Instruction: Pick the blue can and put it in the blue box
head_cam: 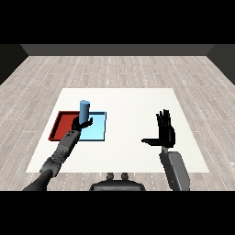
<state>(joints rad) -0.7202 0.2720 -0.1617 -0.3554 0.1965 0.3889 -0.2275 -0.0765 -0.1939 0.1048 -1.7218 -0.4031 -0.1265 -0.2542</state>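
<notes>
The blue can (84, 110) stands upright over the far-left part of the light blue tray (97, 128), with my left hand (81, 124) curled round its lower part. Whether the can rests on the tray or hangs just above it I cannot tell. The red tray (62, 125) lies directly left of the blue one, partly hidden by my left forearm. My right hand (165, 130) is far off to the right above the table, open, fingers straight up and thumb pointing left, holding nothing.
The white table (128, 101) spreads wide behind and between the trays and my right hand. Its near edge runs just below both forearms. A grey wooden floor surrounds it.
</notes>
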